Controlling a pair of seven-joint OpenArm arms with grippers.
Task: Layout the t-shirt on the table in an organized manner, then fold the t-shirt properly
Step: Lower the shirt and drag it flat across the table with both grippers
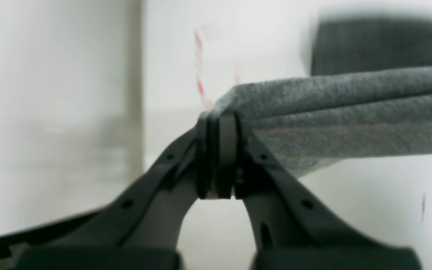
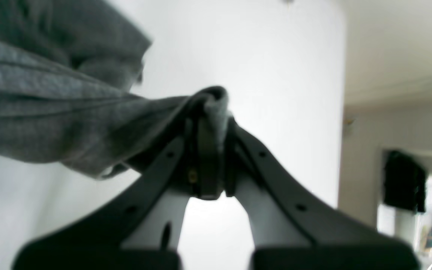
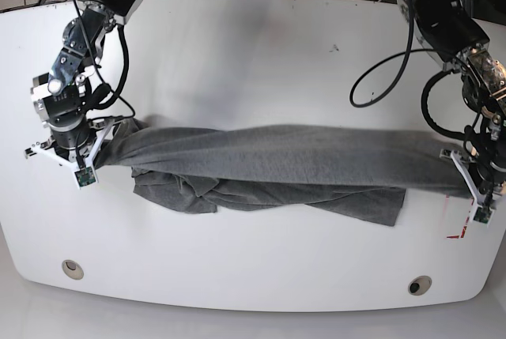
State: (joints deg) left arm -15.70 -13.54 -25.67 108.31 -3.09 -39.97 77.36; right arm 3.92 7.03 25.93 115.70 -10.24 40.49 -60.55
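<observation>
The grey t-shirt hangs stretched in a long band between my two grippers above the white table. Its lower folds sag onto the tabletop. My left gripper is shut on one end of the shirt; in the base view it is at the right. My right gripper is shut on the other end; in the base view it is at the left.
Two round metal grommets sit near the table's front edge. A red-and-white sticker lies by the right end, also in the left wrist view. Black cables hang from both arms.
</observation>
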